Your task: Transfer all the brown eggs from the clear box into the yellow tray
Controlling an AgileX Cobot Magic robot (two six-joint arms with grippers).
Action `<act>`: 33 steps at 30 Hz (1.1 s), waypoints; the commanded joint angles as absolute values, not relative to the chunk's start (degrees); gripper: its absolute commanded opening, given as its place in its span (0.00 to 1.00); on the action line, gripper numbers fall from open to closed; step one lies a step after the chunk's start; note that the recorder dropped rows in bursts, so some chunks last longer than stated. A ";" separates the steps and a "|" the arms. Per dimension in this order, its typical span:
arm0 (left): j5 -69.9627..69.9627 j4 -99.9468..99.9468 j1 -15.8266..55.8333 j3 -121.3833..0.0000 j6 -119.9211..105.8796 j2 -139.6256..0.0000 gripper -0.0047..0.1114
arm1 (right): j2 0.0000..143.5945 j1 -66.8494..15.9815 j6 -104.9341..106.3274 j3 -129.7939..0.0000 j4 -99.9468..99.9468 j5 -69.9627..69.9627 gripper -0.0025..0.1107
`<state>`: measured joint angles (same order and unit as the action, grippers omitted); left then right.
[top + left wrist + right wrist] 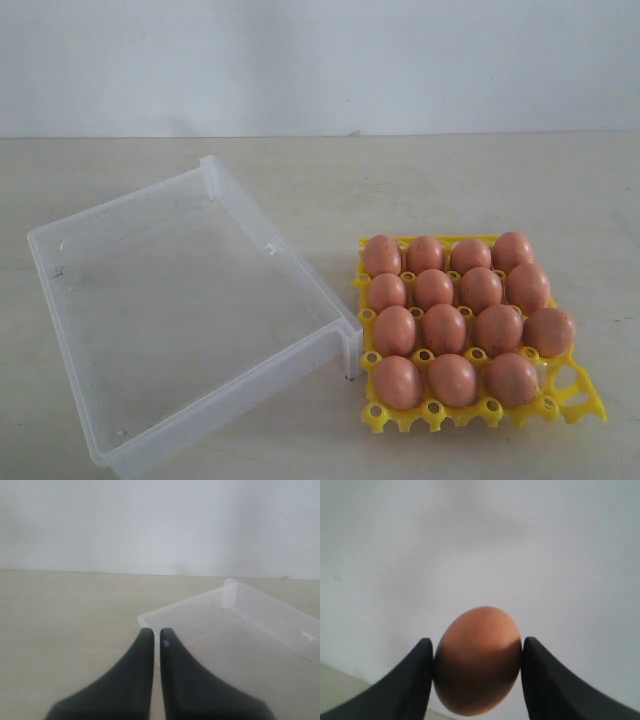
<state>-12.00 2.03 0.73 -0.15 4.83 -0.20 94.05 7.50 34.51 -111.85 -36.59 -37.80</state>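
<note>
clear box (180, 320): set on the left of the table (450, 180); no egg is seen in it, so the picking is judged finished.
yellow tray (437, 411): placed just right of the clear box, its near-left corner close against the box's near-right corner.
brown eggs (443, 328): fifteen are counted seated in the tray; the three far rows are filled and the near row holds three.
empty cell (565, 385): the near-right corner cup, the only one seen unfilled.
held egg (477, 660): the sixteenth, gripped at its sides and seen only in the right wrist view against a pale wall; its place over the table cannot be told.
right gripper (477, 641): clenched on the held egg, one finger pressed to each flank.
left gripper (156, 632): fingers brought nearly together with nothing between them; it is pointed at a corner of the clear box and is outside the exterior view.
progress: fifteen of sixteen are judged done.
what is left: the held egg is to be carried to the near-right cell and released there.
</note>
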 commanded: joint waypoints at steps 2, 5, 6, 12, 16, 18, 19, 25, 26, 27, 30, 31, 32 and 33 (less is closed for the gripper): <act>-12.00 2.11 0.62 0.00 4.93 0.00 0.08 | 97.13 13.90 35.35 -107.74 -49.06 -21.71 0.02; -12.00 2.11 0.62 0.00 4.93 0.00 0.08 | 100.78 16.58 35.20 -107.74 -49.06 -24.76 0.02; -12.00 2.11 0.62 0.00 4.93 0.00 0.08 | 102.34 16.78 36.12 -107.74 -49.06 -25.02 0.02; -12.00 2.11 0.62 0.00 4.93 0.00 0.08 | 109.22 16.78 49.55 -107.74 -74.74 -21.27 0.02; -12.00 2.11 0.62 0.00 4.93 0.00 0.08 | 116.31 17.03 75.18 -108.83 -99.95 -45.06 0.02; -12.00 2.11 0.62 0.00 4.93 0.00 0.08 | 117.31 17.03 76.49 -108.18 -99.95 -52.87 0.02; -12.00 2.11 0.62 0.00 4.93 0.00 0.08 | 117.58 17.03 77.99 -107.50 -99.95 -56.13 0.02; -12.00 2.11 0.62 0.00 4.93 0.00 0.08 | 117.71 17.65 80.86 -101.63 -99.95 -69.96 0.02; -12.00 2.11 0.62 0.00 4.93 0.00 0.08 | 117.47 16.99 82.71 -100.67 -96.75 -69.96 0.02; -12.00 2.11 0.62 0.00 4.93 0.00 0.08 | 116.96 16.41 83.73 -99.64 -92.70 -69.96 0.02; -12.00 2.11 0.62 0.00 4.93 0.00 0.08 | 114.99 13.98 85.49 -96.69 -85.35 -66.06 0.02; -12.00 2.11 0.62 0.00 4.93 0.00 0.08 | 114.44 13.15 86.88 -96.21 -83.08 -64.98 0.02; -12.00 2.11 0.62 0.00 4.93 0.00 0.08 | 113.60 12.14 88.39 -96.01 -79.58 -63.87 0.02; -12.00 2.11 0.62 0.00 4.93 0.00 0.08 | 112.69 10.98 89.10 -96.02 -75.00 -62.58 0.02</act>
<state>-12.00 2.03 0.73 -0.15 4.83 -0.20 115.67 13.25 85.82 -96.43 -82.84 -64.83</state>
